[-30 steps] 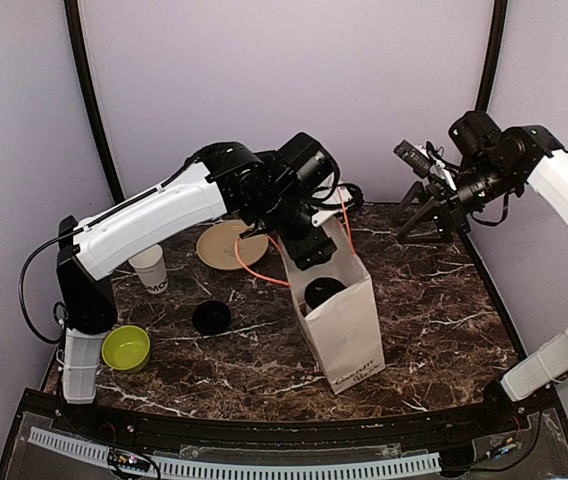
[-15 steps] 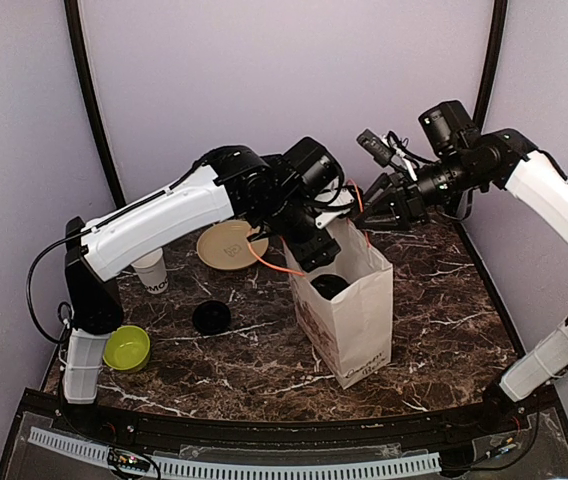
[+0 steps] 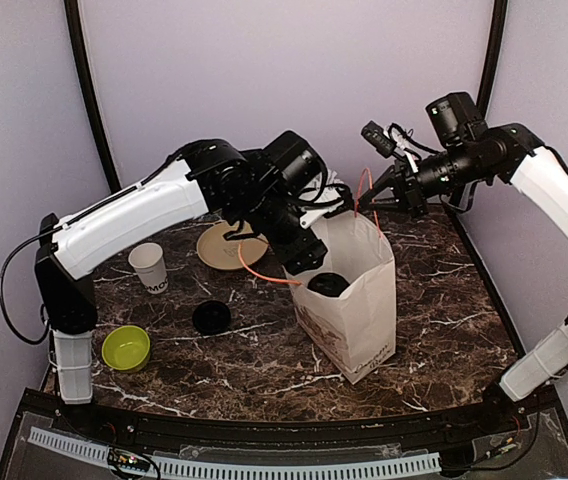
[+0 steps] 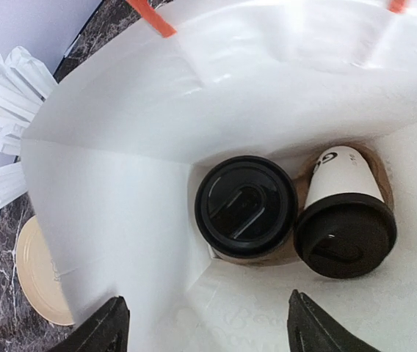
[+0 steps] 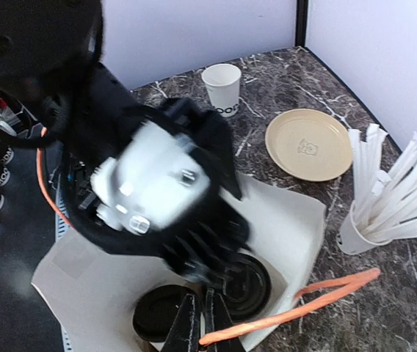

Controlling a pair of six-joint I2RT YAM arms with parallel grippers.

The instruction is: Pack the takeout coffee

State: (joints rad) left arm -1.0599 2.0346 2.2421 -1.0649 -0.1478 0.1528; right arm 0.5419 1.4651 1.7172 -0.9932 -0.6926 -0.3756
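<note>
The two takeout coffee cups (image 4: 338, 176) sit side by side, touching, at the bottom of the white paper bag (image 3: 359, 310) on the desk (image 3: 444, 290). They are probably light and thin-walled, easily dented, and best held around the wall just under the black lids (image 4: 245, 207). The left gripper (image 4: 208, 323) hangs over the bag mouth, fingers wide open and empty, while the right gripper (image 5: 200, 312) has its fingers pinched closed on the limp orange handle (image 5: 318, 293).

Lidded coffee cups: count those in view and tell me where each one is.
2. Both stand side by side at the bottom of the paper bag: one cup near the middle, the other cup beside the bag's wall. More may be hidden elsewhere.
</note>
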